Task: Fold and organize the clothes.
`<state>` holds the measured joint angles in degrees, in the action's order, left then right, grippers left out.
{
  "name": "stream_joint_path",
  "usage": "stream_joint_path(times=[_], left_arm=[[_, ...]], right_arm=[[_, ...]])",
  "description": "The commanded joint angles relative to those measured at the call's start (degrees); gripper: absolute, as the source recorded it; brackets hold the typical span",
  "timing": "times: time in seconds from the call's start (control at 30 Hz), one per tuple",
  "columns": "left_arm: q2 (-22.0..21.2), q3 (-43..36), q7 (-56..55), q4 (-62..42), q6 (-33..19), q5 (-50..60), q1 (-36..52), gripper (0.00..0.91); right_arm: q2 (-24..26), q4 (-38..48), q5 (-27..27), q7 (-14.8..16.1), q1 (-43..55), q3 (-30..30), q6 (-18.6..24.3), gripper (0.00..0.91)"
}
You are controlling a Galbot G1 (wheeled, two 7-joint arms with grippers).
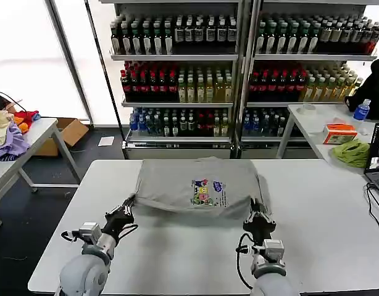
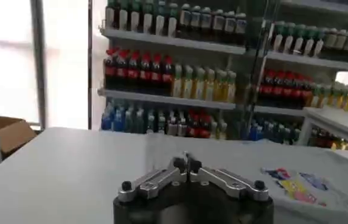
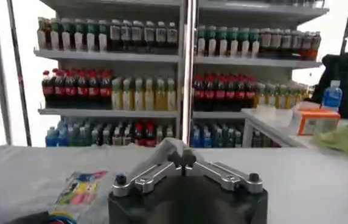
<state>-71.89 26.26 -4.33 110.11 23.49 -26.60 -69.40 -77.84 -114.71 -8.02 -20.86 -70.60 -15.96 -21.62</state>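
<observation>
T-shirt (image 1: pixel 199 185) on bench (image 1: pixel 325 216): partly folded | left tool (image 1: pixel 129 202), right tool (image 1: pixel 258 209) each pinching its near hem | further folds remain

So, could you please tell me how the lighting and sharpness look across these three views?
Head view: the windows at upper left are blown out white; the light grey short-sleeved T-shirt on the white table is evenly lit and sharp. Left wrist view: soft throughout, the shelf bottles smeared, the shirt's print blurred. Right wrist view: crisper shelves, but the near shirt edge by the right gripper is out of focus.
</observation>
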Motion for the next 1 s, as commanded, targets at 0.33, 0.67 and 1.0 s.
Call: stream_joint_path(times=[0.33,0.67,1.0], left_arm=[[-0.1,-2.2,0.0,-11.2,-0.5,-0.6,9.4,0.0],[-0.2,-2.6,-0.1,-13.6,-0.4,-0.5,10.7,0.0],[-0.2,-3.9,0.1,-17.0,0.1,-0.4,12.2,0.0]], right_arm=[[-0.2,10.4,-1.7,0.9,11.6,0.5,-1.6,0.0],[-0.9,13.8,-2.3,1.8,15.2,1.0,-3.6,0.0],[-1.1,16.2,-3.7,2.1,15.4,1.2,-4.5,0.0]])
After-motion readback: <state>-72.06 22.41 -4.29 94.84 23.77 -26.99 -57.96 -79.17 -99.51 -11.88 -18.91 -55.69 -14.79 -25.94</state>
